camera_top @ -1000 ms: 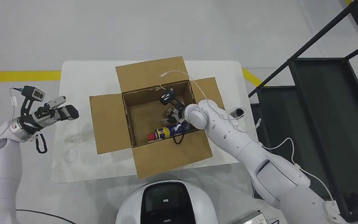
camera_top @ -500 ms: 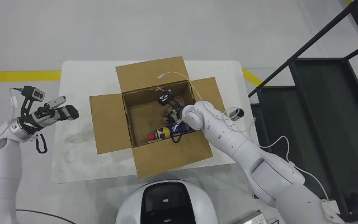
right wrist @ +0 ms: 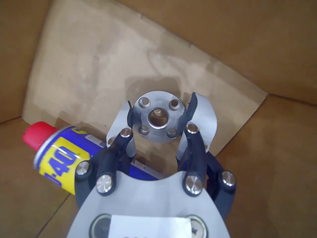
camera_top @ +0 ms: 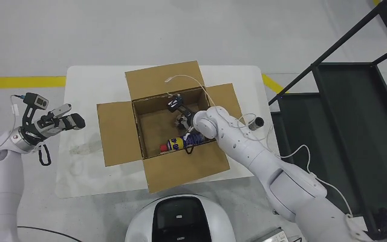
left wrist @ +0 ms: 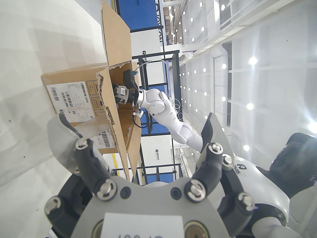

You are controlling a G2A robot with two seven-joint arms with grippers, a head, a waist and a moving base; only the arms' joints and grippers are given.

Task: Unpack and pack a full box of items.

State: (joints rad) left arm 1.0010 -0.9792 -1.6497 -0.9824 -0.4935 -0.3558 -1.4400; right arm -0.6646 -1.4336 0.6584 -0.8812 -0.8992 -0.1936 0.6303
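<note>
An open cardboard box [camera_top: 121,136] stands in the middle of the white table [camera_top: 84,85]. My right gripper [right wrist: 158,115] is inside the box, shut on a round metal flange [right wrist: 158,117] with several bolt holes, still resting on the box floor. From above, the right gripper [camera_top: 180,121] shows near the middle of the box. A blue and yellow spray can [camera_top: 181,144] with a red cap [right wrist: 37,133] lies on its side on the box floor [right wrist: 99,58], just beside the gripper. My left gripper [left wrist: 138,134] hangs open and empty off the table's left edge [camera_top: 71,121].
The box flaps [camera_top: 163,75] are folded outward on all sides. A labelled box side [left wrist: 71,97] faces the left gripper. A dark metal stair frame [camera_top: 326,78] stands right of the table. Bare table lies left of the box.
My right arm has shifted a little and now has the flange in its grip. The left arm has not moved.
</note>
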